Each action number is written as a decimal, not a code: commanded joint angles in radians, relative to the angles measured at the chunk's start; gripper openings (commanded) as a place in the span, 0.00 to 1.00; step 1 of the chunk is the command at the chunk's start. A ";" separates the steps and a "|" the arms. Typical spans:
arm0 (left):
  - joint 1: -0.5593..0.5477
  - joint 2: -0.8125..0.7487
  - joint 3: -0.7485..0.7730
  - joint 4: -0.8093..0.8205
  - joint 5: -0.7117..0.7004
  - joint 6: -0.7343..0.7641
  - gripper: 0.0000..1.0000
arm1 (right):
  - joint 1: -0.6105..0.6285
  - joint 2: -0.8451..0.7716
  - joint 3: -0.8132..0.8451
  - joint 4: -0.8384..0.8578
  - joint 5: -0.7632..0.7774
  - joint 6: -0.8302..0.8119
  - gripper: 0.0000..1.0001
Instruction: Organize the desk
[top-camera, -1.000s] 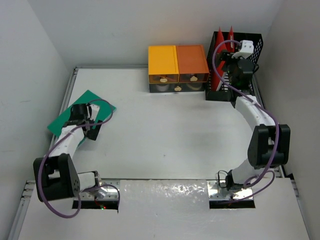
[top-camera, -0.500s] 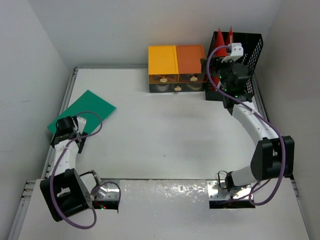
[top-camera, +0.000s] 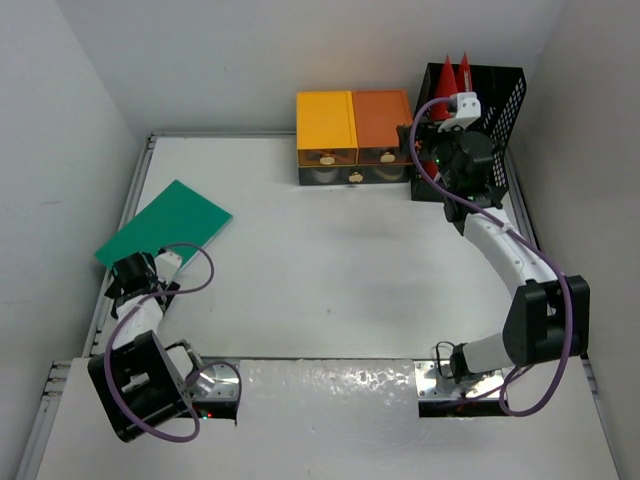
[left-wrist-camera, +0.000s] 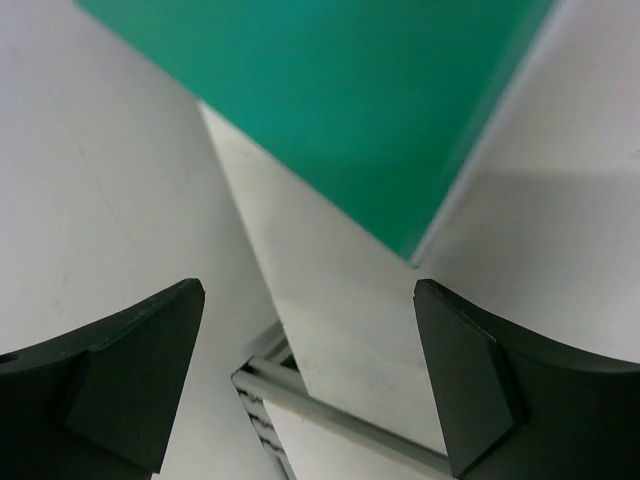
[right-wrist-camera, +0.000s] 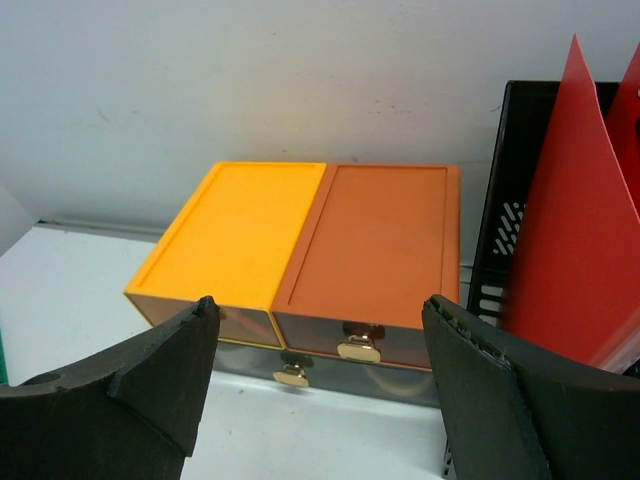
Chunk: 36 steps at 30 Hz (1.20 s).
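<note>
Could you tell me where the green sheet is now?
Top view: the green sheet lies flat on the desk by its left edge, just beyond the open left gripper.

1. Right gripper: jaws spread wide apart.
2. Drawer unit: yellow and orange sections side by side, standing on the desk; gold knobs on the front.
3. Black rack: just beside the orange section, holding upright red sheets.

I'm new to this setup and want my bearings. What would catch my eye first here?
The bright yellow-and-orange drawer unit at the far edge of the white desk stands out first, with red folders upright in the black rack just right of it. A green board lies flat near the desk's left edge.
</note>
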 joint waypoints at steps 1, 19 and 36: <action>0.013 -0.030 -0.028 0.127 0.094 0.088 0.85 | 0.009 -0.037 -0.003 0.026 -0.011 -0.013 0.80; 0.014 0.016 -0.096 0.365 0.105 0.110 0.84 | 0.018 -0.040 -0.019 0.050 -0.026 -0.017 0.80; 0.020 0.139 -0.058 0.477 0.014 0.094 0.85 | 0.019 -0.054 -0.040 0.055 -0.034 -0.040 0.81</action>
